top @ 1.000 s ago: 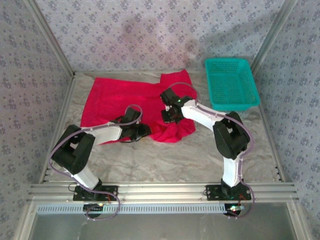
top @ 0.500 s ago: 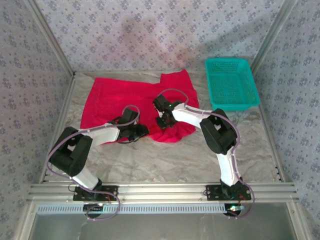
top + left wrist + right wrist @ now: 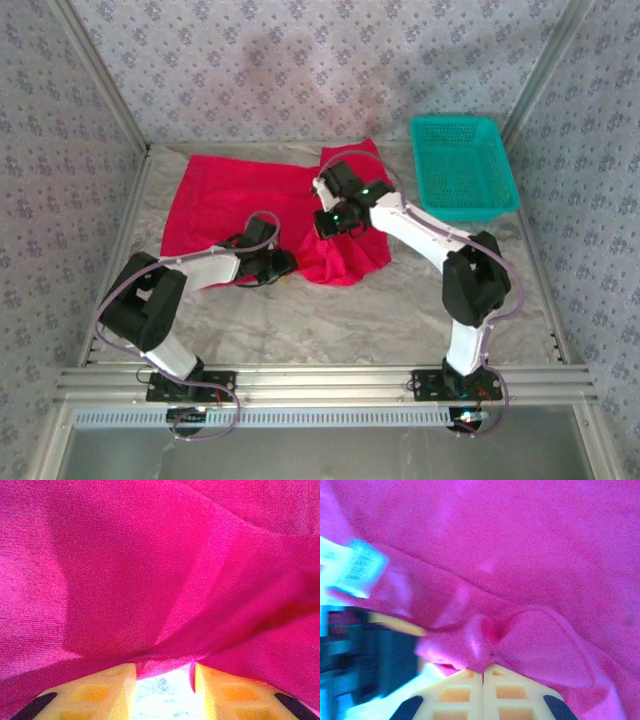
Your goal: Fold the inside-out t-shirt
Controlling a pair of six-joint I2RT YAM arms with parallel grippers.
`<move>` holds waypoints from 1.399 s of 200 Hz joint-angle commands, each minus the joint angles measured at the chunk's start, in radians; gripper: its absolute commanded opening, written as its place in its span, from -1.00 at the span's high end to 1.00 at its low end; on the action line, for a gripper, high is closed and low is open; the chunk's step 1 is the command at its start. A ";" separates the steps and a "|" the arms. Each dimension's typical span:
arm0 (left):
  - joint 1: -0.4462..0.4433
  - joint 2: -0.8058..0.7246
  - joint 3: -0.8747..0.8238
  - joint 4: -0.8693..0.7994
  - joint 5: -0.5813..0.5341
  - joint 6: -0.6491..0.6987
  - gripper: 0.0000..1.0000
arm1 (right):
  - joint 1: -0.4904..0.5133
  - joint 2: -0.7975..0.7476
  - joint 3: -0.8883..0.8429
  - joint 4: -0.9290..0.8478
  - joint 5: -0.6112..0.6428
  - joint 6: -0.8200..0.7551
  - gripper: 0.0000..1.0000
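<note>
The inside-out t-shirt [image 3: 235, 195], bright red, lies spread across the back left of the table, bunched at its right front corner. My right gripper [image 3: 329, 223] sits over that bunched part. In the right wrist view it [image 3: 483, 672] is shut, pinching a raised fold of the shirt [image 3: 530, 630]. A small white tag [image 3: 356, 568] shows at the left. My left gripper [image 3: 277, 265] is at the shirt's front edge. In the left wrist view it [image 3: 165, 672] is open, and the red cloth [image 3: 150, 580] drapes over its yellow fingertips, with bare table between them.
A teal mesh basket [image 3: 452, 122] stands empty at the back right corner. Metal frame rails and patterned walls close in the table on three sides. The crinkled white table cover [image 3: 330, 320] is bare in front of the shirt.
My right gripper has shut on a fold of the shirt and drawn slightly back toward the far side, its elbow swinging right. The left gripper has barely moved.
</note>
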 commanded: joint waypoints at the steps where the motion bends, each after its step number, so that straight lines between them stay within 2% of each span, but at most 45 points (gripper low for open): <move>1: 0.003 0.010 0.029 0.007 0.020 -0.009 0.31 | -0.113 0.011 -0.053 0.113 -0.403 0.107 1.00; 12: 0.003 0.010 0.028 0.007 0.022 -0.009 0.31 | -0.168 0.070 -0.049 0.165 -0.514 0.173 1.00; 26: 0.003 0.008 0.025 0.008 0.023 -0.011 0.32 | -0.212 0.164 -0.014 0.173 -0.550 0.215 1.00; 35: 0.002 0.006 0.023 0.008 0.022 -0.010 0.32 | -0.233 0.230 0.038 0.128 -0.527 0.215 0.74; 41: 0.003 0.004 0.023 0.007 0.022 -0.011 0.32 | -0.241 0.266 0.074 0.079 -0.463 0.212 0.59; 53: 0.003 -0.002 0.021 0.001 0.021 -0.010 0.32 | -0.245 0.302 0.129 -0.006 -0.279 0.195 0.41; 67: 0.003 -0.015 0.019 -0.006 0.014 -0.008 0.32 | -0.225 0.290 0.150 -0.055 -0.083 0.172 0.26; 76: 0.004 -0.026 0.017 -0.013 0.008 -0.004 0.32 | -0.208 0.271 0.148 -0.066 0.001 0.165 0.23; 92: 0.004 -0.043 0.015 -0.030 -0.005 0.003 0.32 | -0.176 0.227 0.126 -0.064 0.104 0.154 0.25; 113: 0.009 -0.065 0.017 -0.054 -0.015 0.015 0.32 | -0.105 0.163 0.091 -0.056 0.219 0.139 0.41; 145: 0.029 -0.097 0.011 -0.077 -0.018 0.028 0.32 | 0.002 0.162 0.104 -0.084 0.372 0.097 0.42; 192: 0.045 -0.123 -0.014 -0.079 -0.015 0.029 0.32 | 0.083 0.304 0.222 -0.128 0.403 -0.026 0.32; 216: 0.046 -0.124 -0.018 -0.078 -0.014 0.027 0.33 | 0.091 0.367 0.258 -0.133 0.472 -0.088 0.20; 240: 0.047 -0.125 -0.020 -0.078 -0.014 0.027 0.32 | 0.083 0.411 0.287 -0.157 0.519 -0.108 0.19; 256: 0.048 -0.125 -0.018 -0.077 -0.015 0.028 0.32 | 0.078 0.413 0.283 -0.160 0.517 -0.107 0.29; 280: 0.048 -0.118 -0.014 -0.078 -0.013 0.029 0.33 | 0.077 0.392 0.271 -0.160 0.520 -0.110 0.82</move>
